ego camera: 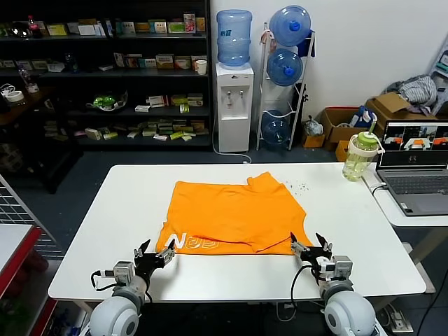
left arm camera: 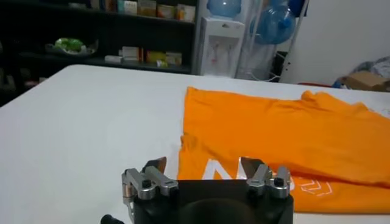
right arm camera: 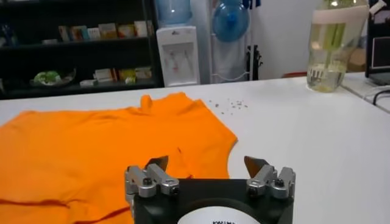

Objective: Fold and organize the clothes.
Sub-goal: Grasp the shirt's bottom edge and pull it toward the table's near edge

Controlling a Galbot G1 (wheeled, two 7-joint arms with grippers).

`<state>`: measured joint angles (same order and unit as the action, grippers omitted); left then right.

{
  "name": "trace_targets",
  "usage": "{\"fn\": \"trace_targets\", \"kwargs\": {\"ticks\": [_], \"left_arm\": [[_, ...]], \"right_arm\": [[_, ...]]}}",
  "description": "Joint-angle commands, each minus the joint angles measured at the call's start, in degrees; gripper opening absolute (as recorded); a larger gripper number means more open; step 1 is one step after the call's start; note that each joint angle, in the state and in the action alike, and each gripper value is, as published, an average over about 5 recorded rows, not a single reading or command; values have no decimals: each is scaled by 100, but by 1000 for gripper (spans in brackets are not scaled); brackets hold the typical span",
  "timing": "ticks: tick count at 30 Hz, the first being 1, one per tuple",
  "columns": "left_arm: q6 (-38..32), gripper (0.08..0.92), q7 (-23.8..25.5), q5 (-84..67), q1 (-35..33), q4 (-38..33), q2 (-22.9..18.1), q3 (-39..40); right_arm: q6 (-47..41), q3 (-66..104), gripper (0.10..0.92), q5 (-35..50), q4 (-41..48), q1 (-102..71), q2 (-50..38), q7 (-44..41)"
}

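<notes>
At the table's (ego camera: pixel 364 231) near edge your left gripper (ego camera: pixel 155 257) sits low with its fingers spread wide, just short of the orange T-shirt's (ego camera: pixel 234 210) lettered hem; your right gripper (ego camera: pixel 313 249) mirrors it, equally wide, by the opposite corner, holding nothing.

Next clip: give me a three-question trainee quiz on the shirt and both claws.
1. True or false: the orange T-shirt hangs over the table edge.
2. The white lettering shows nearest which claw? A) left claw B) right claw
3. Fill in: both claws are ____ and hold nothing.

Key:
1. False; it lies wholly on the table.
2. A; it is on the shirt's near edge, by the left claw.
3. Open, each near a front corner of the shirt.
</notes>
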<state>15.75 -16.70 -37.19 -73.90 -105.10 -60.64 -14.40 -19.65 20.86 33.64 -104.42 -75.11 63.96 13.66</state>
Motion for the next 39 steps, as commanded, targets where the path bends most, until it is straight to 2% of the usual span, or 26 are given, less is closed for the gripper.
{"fn": "trace_targets", "kwargs": {"ticks": [1,14,21,24,35,39], "left_arm": [[134,822,85,-267,76,200,15,6],[121,823,150,-105,188,576,-19,11],[125,809,145,-91,192,605,-13,29],[125,756,140,-79,197,606,-17,45],[101,439,117,-57,187,512,-25,74],[79,326,10,-49,85,247,9,26]], "right_arm": [[-307,142,823,239,11,-167,-115,-69],[-464,24,806,388,126,-23,-52,-70],[-518,-1,633,463,193,17,-38,-112],[-534,4,546,474,163,-11,-49,-121],[-490,46,243,470,71,-82,-73,-62],[-454,90,142,510,-72,-177,-126,11]]}}
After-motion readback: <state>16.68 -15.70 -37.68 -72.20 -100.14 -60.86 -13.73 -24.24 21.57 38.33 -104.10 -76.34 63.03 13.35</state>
